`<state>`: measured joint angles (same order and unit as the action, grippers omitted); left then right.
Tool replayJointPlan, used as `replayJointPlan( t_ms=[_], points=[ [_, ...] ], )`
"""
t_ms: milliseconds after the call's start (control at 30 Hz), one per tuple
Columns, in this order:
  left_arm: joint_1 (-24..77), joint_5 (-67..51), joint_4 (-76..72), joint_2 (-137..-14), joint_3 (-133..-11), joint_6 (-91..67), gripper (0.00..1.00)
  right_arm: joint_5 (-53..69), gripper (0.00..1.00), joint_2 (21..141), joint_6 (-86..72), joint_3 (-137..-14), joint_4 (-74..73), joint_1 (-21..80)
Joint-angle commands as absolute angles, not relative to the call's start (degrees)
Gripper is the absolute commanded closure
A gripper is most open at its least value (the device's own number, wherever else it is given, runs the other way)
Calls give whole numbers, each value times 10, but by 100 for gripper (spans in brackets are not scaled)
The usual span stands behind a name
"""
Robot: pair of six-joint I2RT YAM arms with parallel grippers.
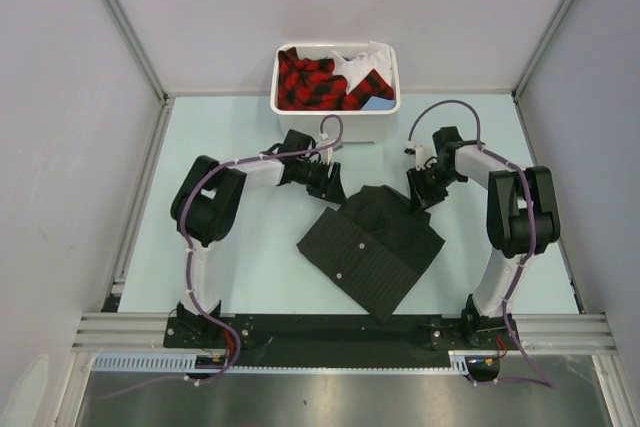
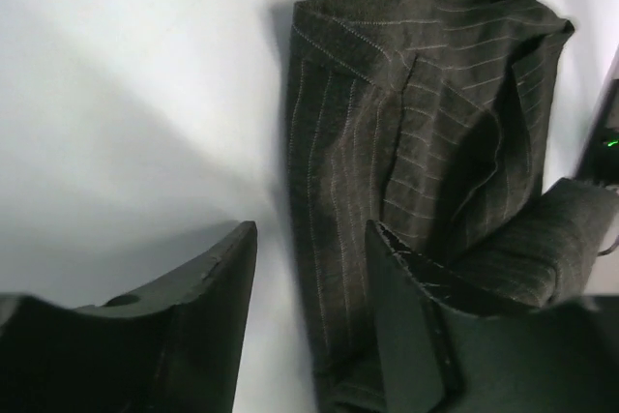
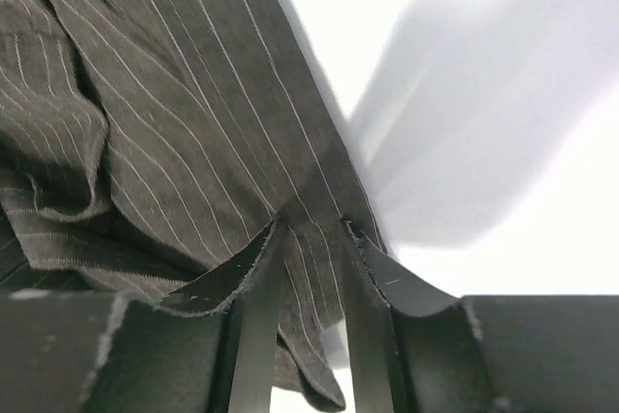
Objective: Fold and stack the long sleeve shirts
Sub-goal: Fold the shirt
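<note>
The black pinstriped long sleeve shirt lies folded into a rough rectangle at the table's middle, skewed diagonally. My left gripper is at its far left corner. In the left wrist view the jaws are half open and the shirt's edge runs between them, closer to the left finger. My right gripper is at the far right corner. In the right wrist view its jaws stand narrowly apart astride the shirt's edge, and a cloth corner hangs between the fingers.
A white bin at the table's back middle holds red-and-black plaid clothes and some white and blue cloth. Grey walls with metal posts enclose the pale table. The arm bases sit on the black rail at the near edge.
</note>
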<state>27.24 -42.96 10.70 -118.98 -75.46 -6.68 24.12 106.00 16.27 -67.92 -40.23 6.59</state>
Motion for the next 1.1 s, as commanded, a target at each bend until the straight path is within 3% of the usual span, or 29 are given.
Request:
replayJointPlan(
  t_ms=[0, 100, 200, 233, 333, 700, 733, 800, 867, 900, 967, 1067],
  points=[
    [277, -486, 2, -1193, -718, -175, 48, 216, 67, 1095, 190, -721, -359, 99],
    [279, -493, -29, -1196, -698, -194, 50, 210, 71, 1110, 199, -739, -358, 115],
    [279, -497, -58, -1194, -667, -215, 63, 200, 75, 1122, 209, -754, -346, 137],
    [277, -496, -68, -1183, -658, -221, 81, 191, 75, 1126, 212, -760, -342, 142],
    [265, -471, -97, -1145, -607, -241, 100, 184, 78, 1136, 213, -783, -332, 156],
    [139, -388, -91, -966, -434, -273, 100, 184, 79, 1181, 225, -891, -274, 222],
    [129, -377, -87, -962, -425, -269, 100, 183, 77, 1182, 230, -897, -272, 223],
    [125, -371, -93, -955, -416, -273, 99, 192, 62, 1178, 236, -903, -279, 222],
    [124, -382, -118, -956, -405, -290, 89, 209, 52, 1161, 230, -915, -296, 210],
    [124, -389, -126, -956, -403, -294, 77, 226, 50, 1151, 224, -918, -316, 203],
    [123, -404, -133, -954, -409, -288, 63, 256, 45, 1119, 200, -915, -339, 174],
    [120, -397, -83, -954, -433, -244, 55, 326, 44, 1078, 166, -879, -377, 143]
  ],
)
